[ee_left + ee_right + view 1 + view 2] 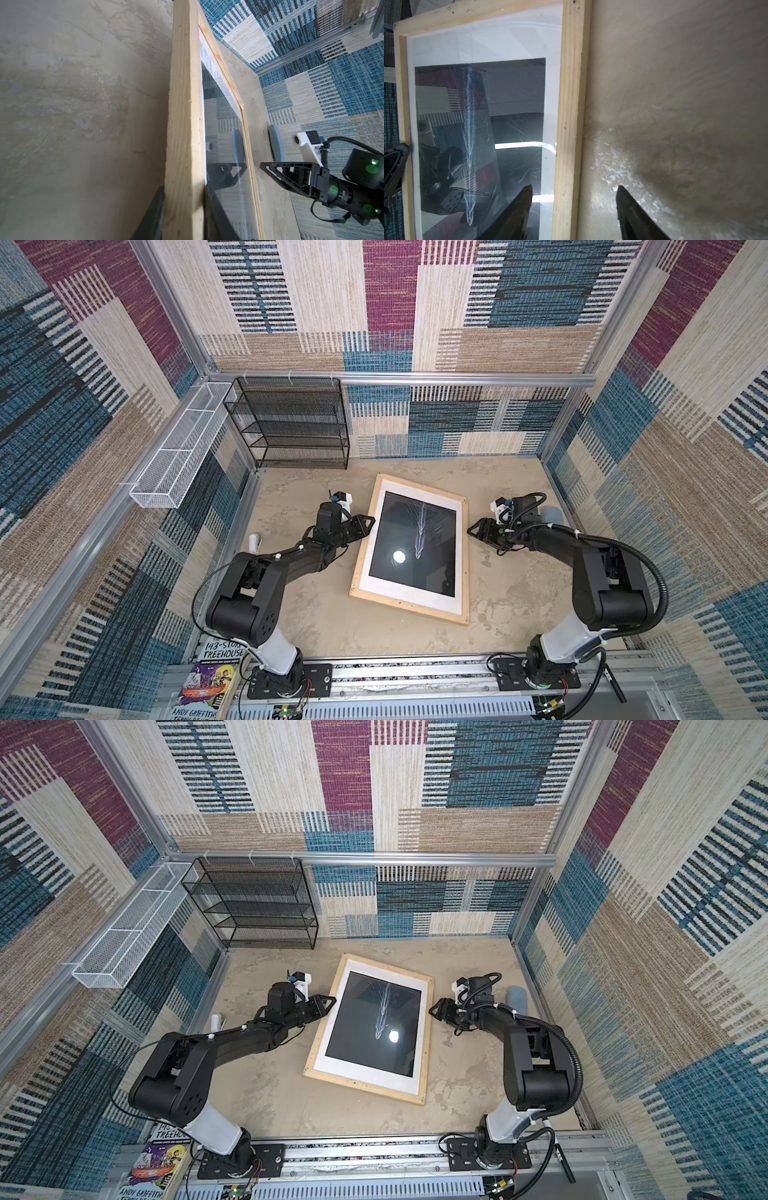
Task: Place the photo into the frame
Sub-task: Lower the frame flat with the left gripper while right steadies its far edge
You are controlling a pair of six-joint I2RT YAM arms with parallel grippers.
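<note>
Surface: mottled beige, walled on three sides by patterned panels.

Frame: pale wood rails with a clear pane. It lies near the middle of the surface, turned askew to the walls. The left rail is raised off the surface.

Photo: it sits inside the frame behind the pane, image side up. The black field, the thin white streak and a white margin on all four sides are visible. The pane carries a round bright reflection.

Black wire-mesh rack: it stands upright against the back wall at the rear left, apart from the frame.

White mesh basket: it hangs on the left wall rail.

Book: at the front left, beside the left arm's base.

Left end effector: closed on the frame's left rail. In the left wrist view its fingers press either side of the wood.

Right end effector: jaws spread and holding nothing. It is near the frame's right rail but clear of it, with bare surface showing between in the left wrist view.

Grey-blue oblong object: on the surface by the right wall.

Small white object: by the left wall, beside the left arm.
</note>
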